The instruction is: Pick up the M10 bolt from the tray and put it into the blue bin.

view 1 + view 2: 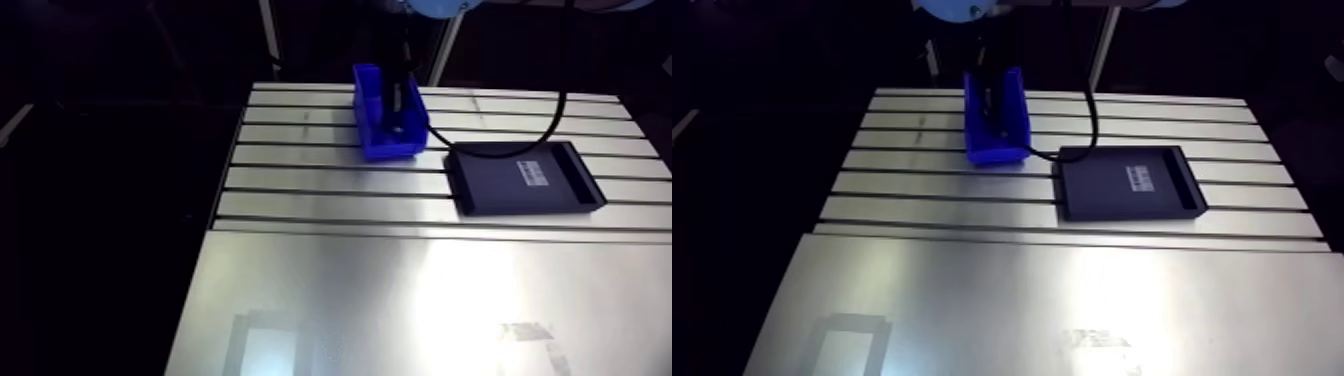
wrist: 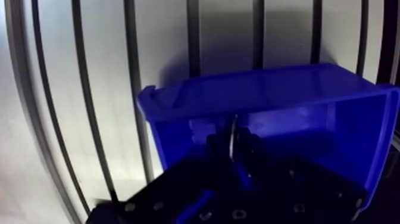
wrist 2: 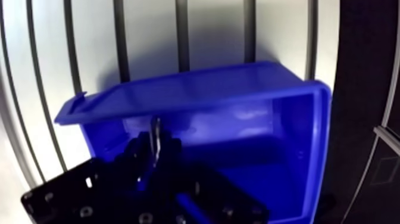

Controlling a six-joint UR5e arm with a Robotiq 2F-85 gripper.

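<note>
Wrist view puts the jaws down inside the blue bin (image 2: 268,95), below its rim. You can see them drawn narrow and clamped on the M10 bolt (image 3: 156,136). It shows only as a slim silvery sliver standing upright between the dark fingertips (image 2: 245,146). The bin's inner wall rises just ahead of it. The fingers hide the bolt's lower end, so you cannot tell whether it touches the bin's floor.

In the arm view, the bin stands on the slotted part of the counter (image 1: 330,290), near its far edge. The wrist comes down into the bin from 12 o'clock. The jaws are too dark and small there for you to read, so go by the wrist view for the grip.

The black tray (image 1: 522,178) lies flat on the counter at about 4 o'clock from the bin, near it but not touching. A pale label (image 1: 533,172) sits on the tray's floor. From the tray, the bolt is at about 10 o'clock, held inside the bin.
</note>
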